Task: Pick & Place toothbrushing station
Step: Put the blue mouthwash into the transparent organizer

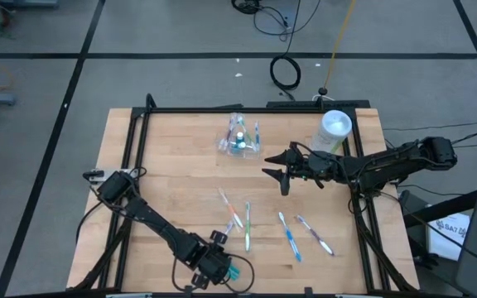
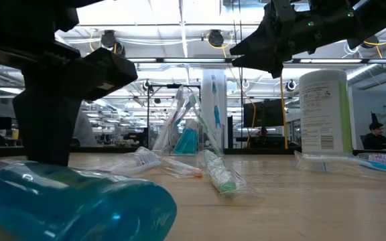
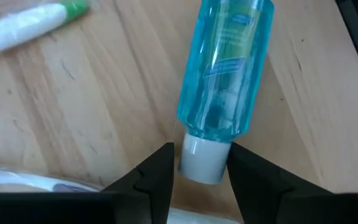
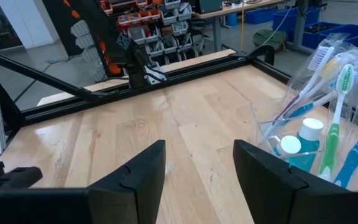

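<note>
A blue mouthwash bottle [image 3: 222, 68] with a white cap lies on its side near the table's near edge [image 1: 233, 271]. My left gripper [image 3: 201, 152] points down over it, open, one finger on each side of the cap. My right gripper [image 1: 276, 174] hangs open above the middle of the table, with nothing between its fingers [image 4: 197, 155]. At the far middle stands a clear holder [image 1: 240, 136] with toothbrushes and small bottles in it. Several wrapped toothbrushes [image 1: 290, 236] lie flat on the wood between the two. My left gripper has its fingers on either side of the bottle's white cap [image 3: 202, 160], coming from above and lying across the bottle's neck end. A thin gap shows beside one finger [image 3: 160, 168]. Whether the other finger touches the cap I cannot tell. The bottle rests flat on the table.
A white canister [image 1: 335, 128] stands at the far right, close behind my right arm. A wrapped white and green toothbrush [image 3: 30, 25] lies near the bottle. A black frame [image 1: 139, 149] runs along the table's edges. Bare wood lies left of the holder.
</note>
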You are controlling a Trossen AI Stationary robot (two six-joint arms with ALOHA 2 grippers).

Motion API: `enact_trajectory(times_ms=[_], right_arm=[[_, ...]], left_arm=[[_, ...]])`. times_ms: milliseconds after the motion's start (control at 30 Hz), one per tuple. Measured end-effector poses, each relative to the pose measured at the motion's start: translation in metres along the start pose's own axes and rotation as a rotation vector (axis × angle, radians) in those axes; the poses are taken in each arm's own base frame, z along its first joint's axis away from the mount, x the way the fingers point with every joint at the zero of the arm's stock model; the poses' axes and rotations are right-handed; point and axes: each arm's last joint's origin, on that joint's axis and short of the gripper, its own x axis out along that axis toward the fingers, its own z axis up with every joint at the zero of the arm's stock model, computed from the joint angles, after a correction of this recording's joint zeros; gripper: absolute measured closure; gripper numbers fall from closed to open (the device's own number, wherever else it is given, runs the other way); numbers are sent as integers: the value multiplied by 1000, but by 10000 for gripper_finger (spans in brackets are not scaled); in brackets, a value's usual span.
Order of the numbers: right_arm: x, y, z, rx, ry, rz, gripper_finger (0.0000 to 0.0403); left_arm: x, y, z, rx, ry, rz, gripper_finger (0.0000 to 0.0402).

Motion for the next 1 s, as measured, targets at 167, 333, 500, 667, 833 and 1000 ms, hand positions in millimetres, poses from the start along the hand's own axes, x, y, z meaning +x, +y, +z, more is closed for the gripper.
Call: enact_trajectory(times_ms=[167,333,500,667,833,1000], right_arm=[[0,0,0,0,2,-1,222],[0,0,0,-1,2,0,222],[0,0,0,0,2,-1,222],[0,0,0,-1,2,-1,222],[0,0,0,7,2,0,222],[0,-1,-4,76,38,-8,222]], left_arm=[[0,1,0,-11,5,-21,280],[0,1,0,-14,5,-19,296],[-1,7,1,-27,7,-11,280],[-20,18,6,-13,6,77,275],[-43,36,8,50,61,237,288],[-55,55,10,185,95,391,290]])
